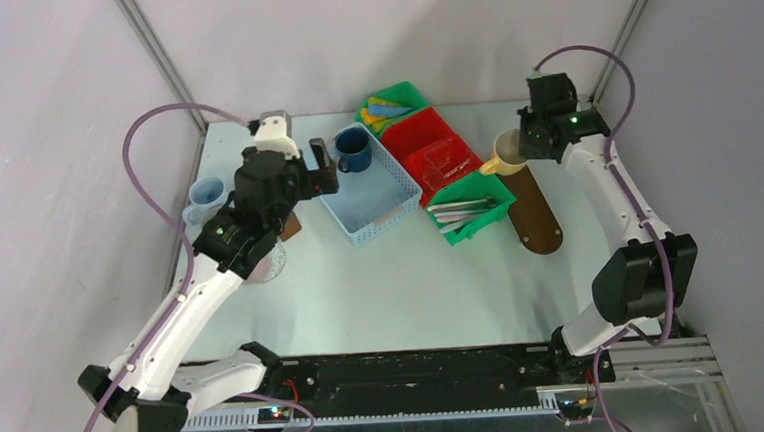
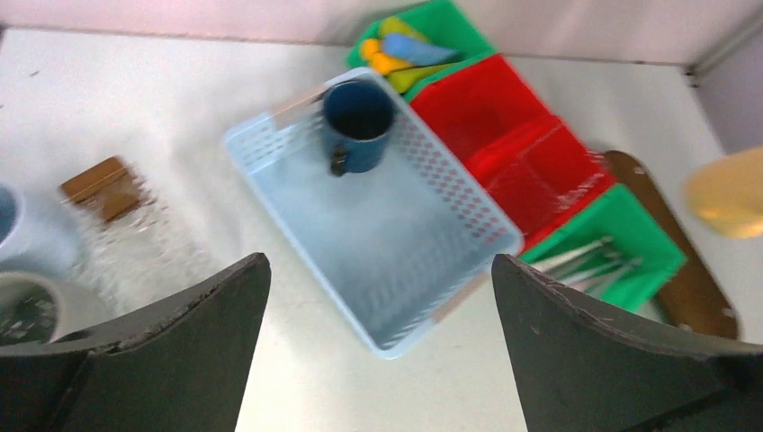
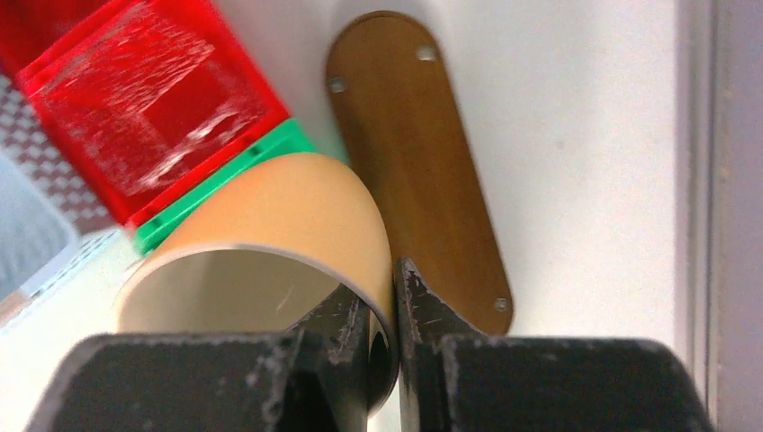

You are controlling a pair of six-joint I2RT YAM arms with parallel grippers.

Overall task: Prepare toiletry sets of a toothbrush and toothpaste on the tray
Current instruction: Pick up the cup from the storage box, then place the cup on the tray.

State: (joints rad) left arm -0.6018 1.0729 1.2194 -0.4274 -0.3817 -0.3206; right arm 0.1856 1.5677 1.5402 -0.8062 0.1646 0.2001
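Top view
Room: plain grey-lilac walls (image 1: pixel 50 96) close in the table; metal frame posts (image 1: pixel 152 50) rise at the far corners
Surface: pale matt table (image 1: pixel 392 275); a black rail (image 1: pixel 417 369) runs along its near edge by the arm bases
Left gripper (image 1: pixel 321 168): above the table, just left of the light blue basket (image 1: pixel 383 211); the dark blue mug (image 1: pixel 354 150) stands upright in the basket's far corner
Right gripper (image 1: pixel 524 147): at the far right, holding the cream mug (image 1: pixel 504 154) over the far end of the tray (image 1: pixel 538 216); whether the mug touches the tray I cannot tell
Bins: far green bin (image 1: pixel 406 94) with tubes (image 1: pixel 384 108); red bin (image 1: pixel 437 150); near green bin (image 1: pixel 481 185) with toothbrushes (image 1: pixel 461 209); they run in a row between basket and tray
Left edge: pale blue mug (image 1: pixel 206 195) stands near the table's edge

Left wrist view
Left gripper (image 2: pixel 378 265): fingers (image 2: pixel 171 351) spread wide, nothing between them; below lie the basket (image 2: pixel 450 306) and bare table (image 2: pixel 135 99)
Also seen: a brown block (image 2: pixel 99 184) on the table at left; the tray (image 2: pixel 693 288) and the cream mug (image 2: pixel 729 193) at right, blurred

Right wrist view
Right gripper (image 3: pixel 391 306): jaws pressed onto the cream mug's (image 3: pixel 288 225) wall, one finger inside the rim, one outside
Tray (image 3: pixel 423 162): dark brown oval, flat on the white table (image 3: pixel 585 180), bare, just right of the mug
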